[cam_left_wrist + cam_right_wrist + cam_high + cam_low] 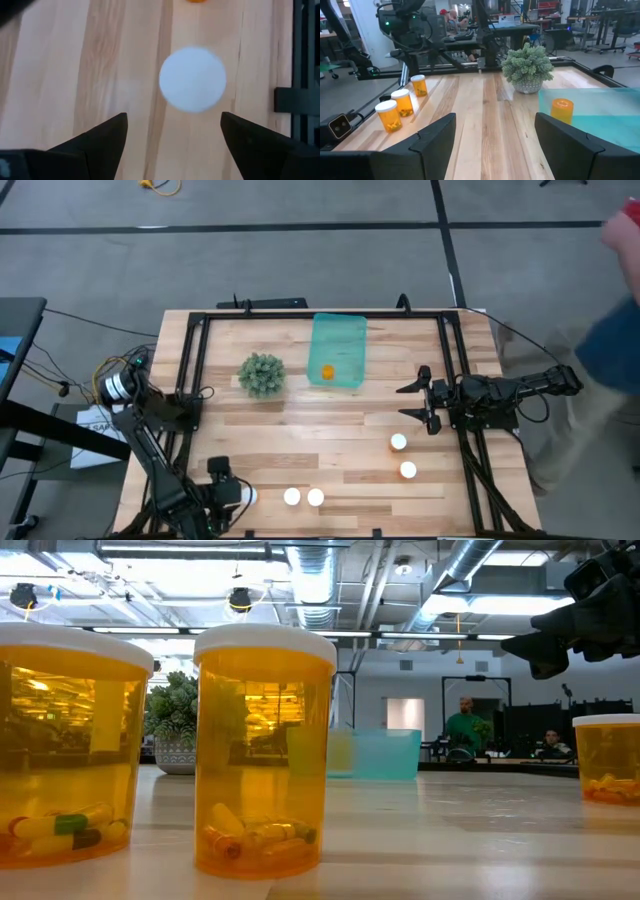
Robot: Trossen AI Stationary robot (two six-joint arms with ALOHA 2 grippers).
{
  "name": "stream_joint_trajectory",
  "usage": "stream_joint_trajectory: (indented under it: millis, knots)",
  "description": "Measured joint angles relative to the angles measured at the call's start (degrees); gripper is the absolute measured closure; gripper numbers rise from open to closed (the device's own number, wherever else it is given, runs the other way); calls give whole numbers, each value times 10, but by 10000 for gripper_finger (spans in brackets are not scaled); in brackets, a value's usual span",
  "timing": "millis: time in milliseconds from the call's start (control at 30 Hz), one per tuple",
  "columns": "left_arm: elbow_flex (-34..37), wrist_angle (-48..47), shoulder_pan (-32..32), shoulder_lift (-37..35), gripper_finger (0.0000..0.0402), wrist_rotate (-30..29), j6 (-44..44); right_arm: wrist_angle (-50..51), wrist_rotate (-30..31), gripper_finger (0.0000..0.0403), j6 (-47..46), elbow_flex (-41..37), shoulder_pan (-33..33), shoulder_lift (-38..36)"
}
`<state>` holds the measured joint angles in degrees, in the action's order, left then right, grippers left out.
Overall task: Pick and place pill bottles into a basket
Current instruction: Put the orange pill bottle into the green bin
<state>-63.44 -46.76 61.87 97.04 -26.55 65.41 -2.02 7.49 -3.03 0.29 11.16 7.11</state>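
On the pale wooden tabletop [330, 430], the left tool [232, 496] hangs wide open and empty over a white-capped pill bottle [192, 78], likely lining up a grasp. One bottle [327, 372] lies in the basket [338, 330]; the right tool [418, 402], open and empty, waits beside it.

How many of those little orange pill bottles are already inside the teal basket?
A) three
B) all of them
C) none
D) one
D: the high view shows a single orange bottle lying inside the teal basket, while white-capped bottles stand out on the table; the right wrist view also shows just one in there.
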Motion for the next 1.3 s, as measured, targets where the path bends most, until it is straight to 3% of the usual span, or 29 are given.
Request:
stream_joint_trajectory:
  millis: [300,533,767,967,1300]
  knots:
    - [0,76,-2,32,90,-11,-19,0,0,137,0,0,0,0]
    - [0,77,-13,35,90,-54,-36,0,0,137,0,0,0,0]
    - [0,77,-38,35,97,-23,-69,0,0,137,0,0,0,0]
    - [0,77,-44,35,133,2,-74,0,0,137,0,0,0,0]
    - [0,77,-48,35,202,-14,-73,0,0,137,0,0,0,0]
